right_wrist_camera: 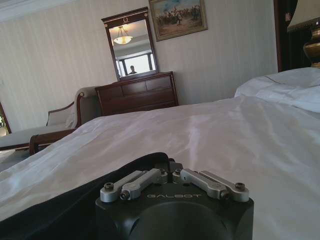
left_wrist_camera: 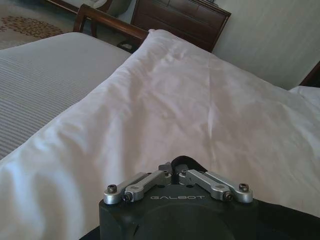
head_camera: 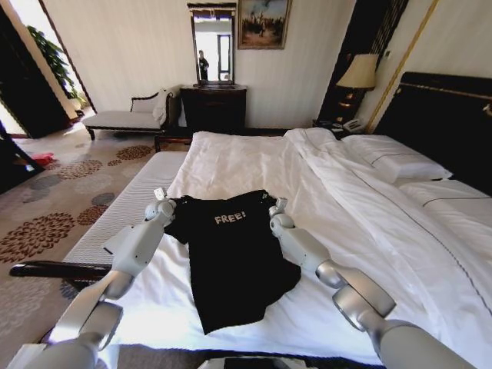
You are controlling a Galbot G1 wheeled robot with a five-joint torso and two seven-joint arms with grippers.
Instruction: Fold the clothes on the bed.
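T-shirt: the black T-shirt (head_camera: 231, 257) with white "FREE!" letters lies flat on the white duvet (head_camera: 254, 165), near the foot side of the bed (head_camera: 430, 231) and a little toward 7 o'clock from the middle of the head view. Its collar end points to 12 o'clock, its hem to 6 o'clock (the hem corner runs out in a point toward 6 o'clock).

Left gripper: the left gripper (head_camera: 161, 204) is at the shirt's sleeve at 10 o'clock of the shirt, low on the duvet. In the left wrist view the left gripper (left_wrist_camera: 176, 171) has its fingers drawn together, and a small fold of black cloth (left_wrist_camera: 182, 161) stands between the tips, so the jaws are pinching the shirt.

Right gripper: the right gripper (head_camera: 277, 207) is at the other sleeve, at 2 o'clock of the shirt. In the right wrist view the right gripper (right_wrist_camera: 171, 171) shows its fingers pressed together on the black edge of the shirt (right_wrist_camera: 100, 192), which runs away from the tips along the duvet.

Arms: both arms reach from 6 o'clock of the head view toward the shirt, one on each side of it.

Bed: white pillows (head_camera: 400, 161) lie at 2 o'clock, against the dark headboard (head_camera: 446, 123).

Room: a dark dresser (head_camera: 214, 108) with a mirror (head_camera: 212, 46) stands at 12 o'clock behind the bed, and a pale bench (head_camera: 127, 117) at 11 o'clock. A lamp (head_camera: 357, 73) stands at 1 o'clock.
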